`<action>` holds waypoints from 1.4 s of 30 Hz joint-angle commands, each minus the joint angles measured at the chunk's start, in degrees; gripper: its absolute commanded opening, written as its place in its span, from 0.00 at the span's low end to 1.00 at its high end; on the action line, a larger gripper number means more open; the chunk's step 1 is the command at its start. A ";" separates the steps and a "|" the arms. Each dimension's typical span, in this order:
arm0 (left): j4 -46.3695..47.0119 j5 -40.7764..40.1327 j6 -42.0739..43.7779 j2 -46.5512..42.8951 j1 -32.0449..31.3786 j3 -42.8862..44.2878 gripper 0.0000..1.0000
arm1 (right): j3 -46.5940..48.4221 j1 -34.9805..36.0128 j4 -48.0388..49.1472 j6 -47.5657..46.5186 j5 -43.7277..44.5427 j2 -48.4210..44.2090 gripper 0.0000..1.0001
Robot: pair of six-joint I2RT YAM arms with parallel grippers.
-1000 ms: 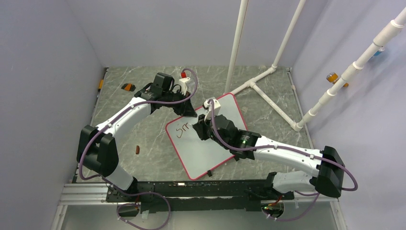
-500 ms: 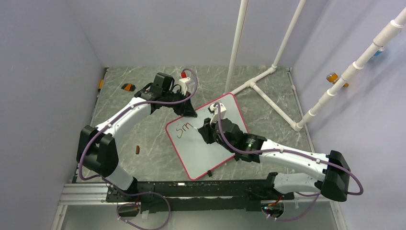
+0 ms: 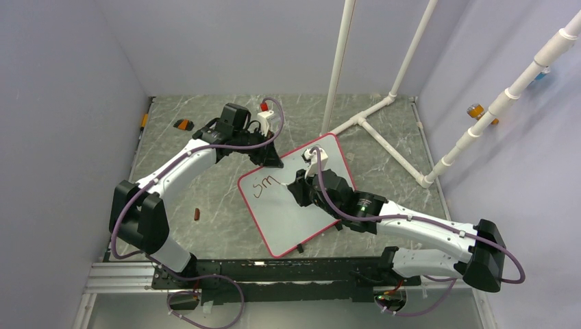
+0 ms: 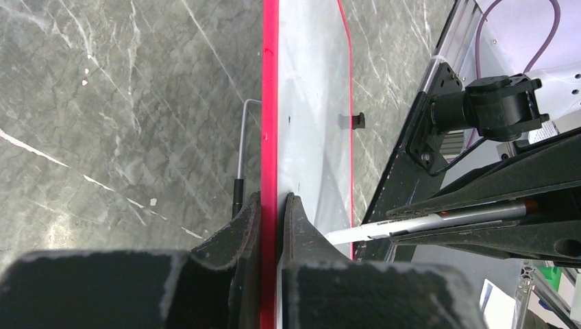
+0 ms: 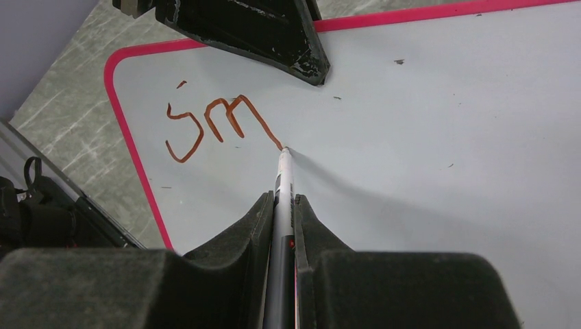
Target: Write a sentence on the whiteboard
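The whiteboard point(image 3: 291, 205) lies tilted on the marble table, white with a red-pink rim and black clips on its near edge. My left gripper point(image 3: 268, 162) is shut on its far rim point(image 4: 269, 137). My right gripper point(image 3: 296, 188) is shut on a grey marker point(image 5: 283, 185) whose tip touches the board point(image 5: 425, 123). The sentence point(image 5: 219, 123) reads only "sm" in reddish-brown, and the tip sits at the end of the m. The letters also show in the top view point(image 3: 264, 185).
White PVC pipes point(image 3: 384, 110) stand and lie at the back right of the table. A small dark marker cap point(image 3: 198, 214) lies left of the board. An orange-black object point(image 3: 182, 124) sits at the far left. A thin metal rod point(image 4: 241, 147) lies beside the board's rim.
My right gripper has moved rightward along the board with the marker, and the m has been drawn after the s. My left gripper has stayed on the rim.
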 commanded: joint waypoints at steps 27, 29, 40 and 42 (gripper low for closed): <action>1.59 -7.15 4.05 -1.57 -0.04 2.17 0.00 | 3.19 -4.24 10.24 -2.05 -1.36 2.21 0.00; 1.60 -7.26 4.05 -1.58 -0.04 2.03 0.00 | 3.07 -4.51 10.07 -1.97 -1.40 2.71 0.00; 1.64 -7.29 4.05 -1.54 -0.07 2.29 0.00 | -1.16 -4.60 5.41 1.13 -2.35 0.32 0.00; 1.48 -7.28 4.05 -1.49 -0.08 2.37 0.00 | -1.89 -4.67 4.36 1.66 -2.47 -0.74 0.00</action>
